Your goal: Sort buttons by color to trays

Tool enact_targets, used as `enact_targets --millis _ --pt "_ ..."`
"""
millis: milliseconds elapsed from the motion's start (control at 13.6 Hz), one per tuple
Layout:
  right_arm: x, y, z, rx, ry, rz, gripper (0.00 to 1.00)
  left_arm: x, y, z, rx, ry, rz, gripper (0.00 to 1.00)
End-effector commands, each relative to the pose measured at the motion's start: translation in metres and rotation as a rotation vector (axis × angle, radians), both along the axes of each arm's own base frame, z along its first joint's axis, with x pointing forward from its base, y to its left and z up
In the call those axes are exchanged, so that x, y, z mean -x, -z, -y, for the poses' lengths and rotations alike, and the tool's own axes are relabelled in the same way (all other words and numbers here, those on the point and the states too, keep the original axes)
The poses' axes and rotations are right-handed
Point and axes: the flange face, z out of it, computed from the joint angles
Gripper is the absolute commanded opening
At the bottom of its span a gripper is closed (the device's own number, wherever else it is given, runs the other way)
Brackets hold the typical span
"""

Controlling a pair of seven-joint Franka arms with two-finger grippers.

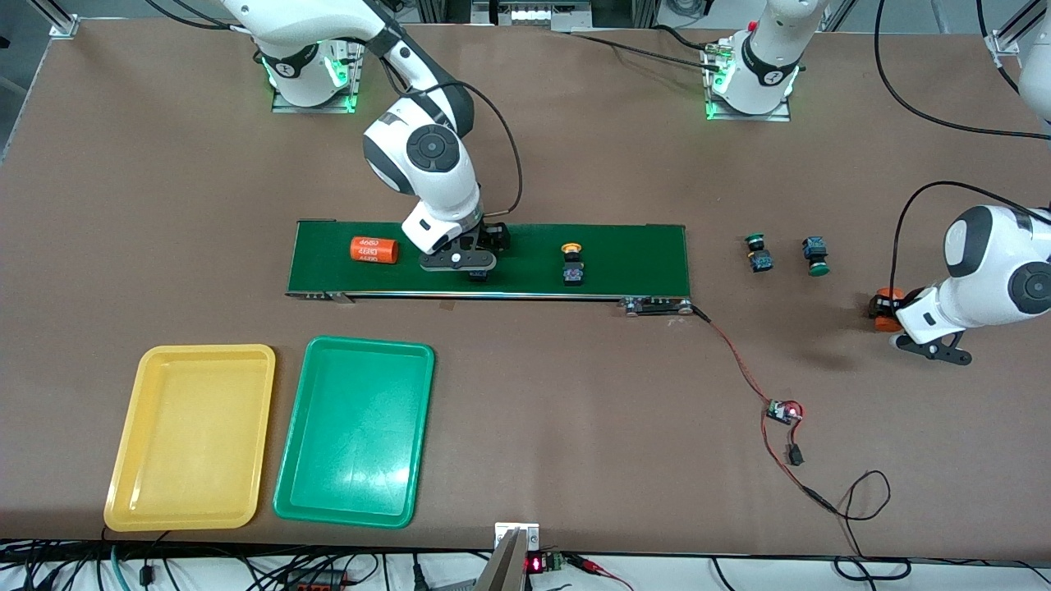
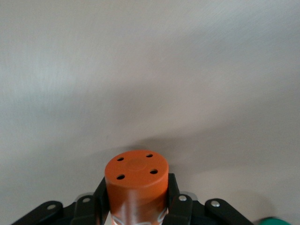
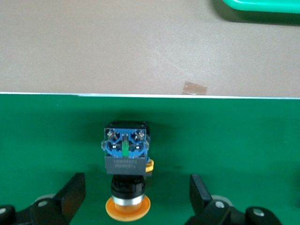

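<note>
Yellow tray [image 1: 190, 437], green tray [image 1: 355, 431]: hold nothing | four buttons unsorted | right end effector [image 3: 137, 199]: spread around yellow button [image 3: 126, 159] on belt [image 1: 640, 258] | left end effector [image 2: 136, 206]: clamps orange cylinder [image 2: 136, 180]

We are looking at a brown table [image 1: 575, 148] filling nearly the whole front view. Black cables [image 1: 928, 115] are trailing over it toward the left arm's end. Green lights [image 1: 349, 103] are glowing by the base plates, and aluminium framing [image 1: 57, 20] is standing at its corner.
</note>
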Motion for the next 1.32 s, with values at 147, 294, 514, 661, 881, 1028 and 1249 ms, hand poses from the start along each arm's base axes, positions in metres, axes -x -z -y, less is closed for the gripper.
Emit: enact_targets --millis 147,294,514,661,881,1028,1249 --pt "-0.016 0.005 0.007 0.013 -0.009 0.0 0.41 -0.024 -0.098 0.106 -0.018 0.225 -0.069 0.11" --pt "-0.016 0.008 0.008 0.016 -0.015 -0.003 0.12 -0.022 -0.118 0.148 -0.003 0.293 -0.085 0.12" --pt "-0.021 0.001 0.007 0.01 -0.006 0.004 0.01 -0.025 -0.135 0.189 0.026 0.405 -0.059 0.11" --pt "-0.032 -0.012 0.01 0.022 0.011 0.002 0.0 -0.024 -0.139 0.219 0.047 0.557 -0.066 0.11" --pt "-0.074 -0.067 0.04 0.094 -0.022 -0.003 0.0 -0.019 -0.15 0.261 0.079 0.753 -0.058 0.11" --pt "-0.107 -0.097 0.09 0.102 -0.043 0.001 0.0 -0.016 -0.151 0.281 0.084 0.813 -0.06 0.11" --pt "-0.15 -0.116 0.19 0.138 -0.131 0.017 0.01 -0.009 -0.148 0.327 0.106 0.905 -0.062 0.11"
